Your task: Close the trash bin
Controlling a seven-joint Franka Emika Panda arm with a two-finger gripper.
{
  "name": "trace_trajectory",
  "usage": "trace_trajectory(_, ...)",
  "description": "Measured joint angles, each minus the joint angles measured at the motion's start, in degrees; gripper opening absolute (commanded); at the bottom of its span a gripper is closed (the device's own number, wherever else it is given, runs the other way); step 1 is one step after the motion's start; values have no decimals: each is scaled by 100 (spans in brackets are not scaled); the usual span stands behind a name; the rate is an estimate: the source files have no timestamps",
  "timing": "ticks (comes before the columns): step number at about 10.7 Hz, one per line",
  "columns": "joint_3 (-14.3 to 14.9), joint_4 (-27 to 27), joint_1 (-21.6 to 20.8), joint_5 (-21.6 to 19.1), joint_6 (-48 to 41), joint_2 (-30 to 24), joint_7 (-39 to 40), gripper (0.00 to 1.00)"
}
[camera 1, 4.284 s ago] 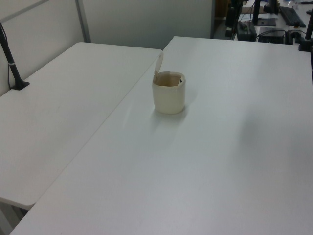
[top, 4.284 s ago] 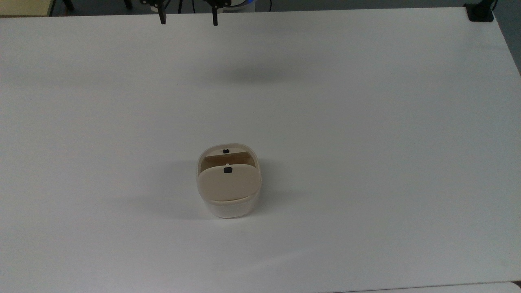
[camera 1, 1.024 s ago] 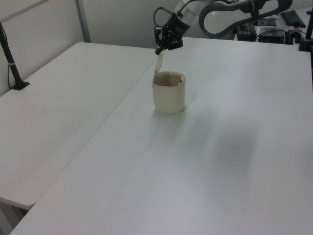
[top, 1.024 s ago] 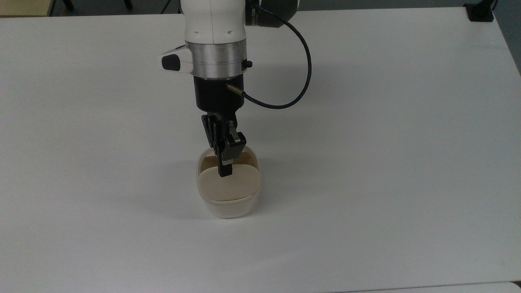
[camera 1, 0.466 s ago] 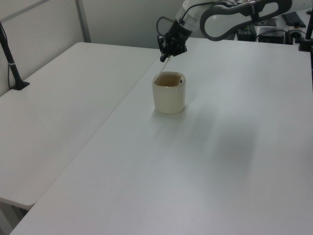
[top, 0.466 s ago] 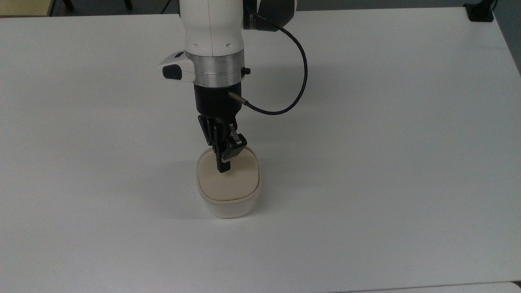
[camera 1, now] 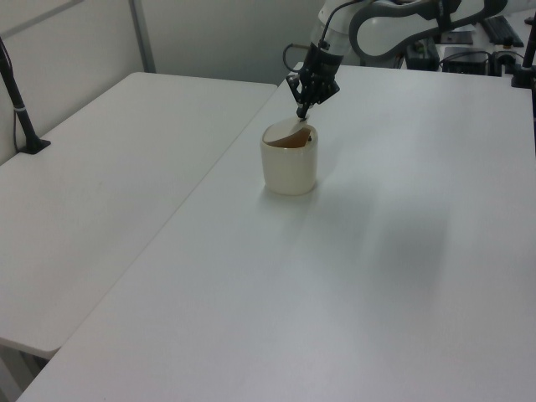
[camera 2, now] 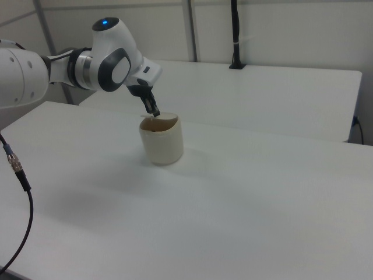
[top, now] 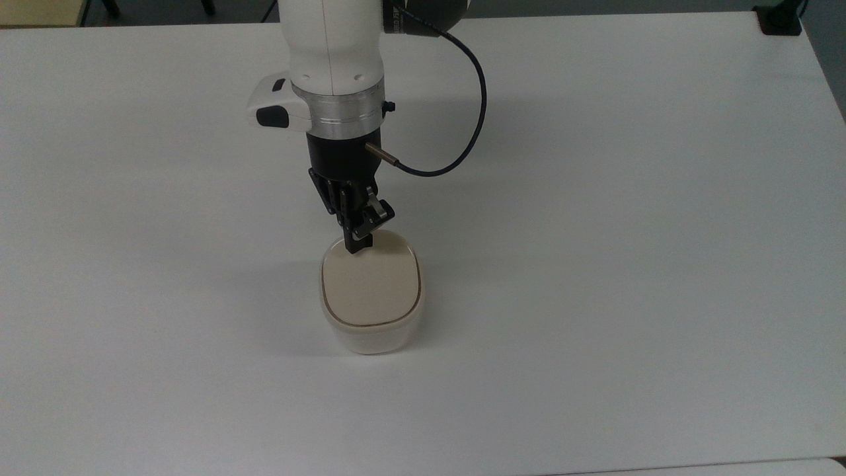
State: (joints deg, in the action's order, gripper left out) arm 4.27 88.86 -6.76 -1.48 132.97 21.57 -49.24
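The trash bin (top: 371,311) stood near the middle of the white table (top: 628,231), a little toward the top view's lower edge, upright on its base. Its flat beige lid (top: 371,287) covered nearly the whole opening in the top view, with a thin dark seam running round its rim. In the left view the bin (camera 1: 290,163) showed the lid (camera 1: 289,132) tilted rather than fully flat, one edge raised and a sliver of the brown inside visible beneath it. The right view gave the same: the bin (camera 2: 162,140) with its lid (camera 2: 161,118) sloping slightly, not yet seated all round. The gripper (top: 357,247) came down on the lid's far edge, toward the top view's upper side, its black fingers drawn together into a single narrow tip that pressed on the lid. In the left view the gripper (camera 1: 302,111) met the raised edge from above, and in the right view the gripper (camera 2: 155,112) touched the lid at the right view's left side of the bin. A dark cable (top: 462,132) looped from the wrist out to the top view's right. A second white table (camera 1: 109,193) adjoined on the left view's left, with a black post (camera 1: 21,109) standing at its edge.
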Motion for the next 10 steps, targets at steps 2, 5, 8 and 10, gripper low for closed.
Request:
trace_trajectory(2,-11,127,-18,0,-20,1,87,0)
trace_trajectory(5,-52,249,-37,1,-20,49,106,0)
trace_trajectory(8,-59,273,-53,129,-19,105,111,0)
trace_trajectory(10,-60,269,-58,155,-19,107,111,0)
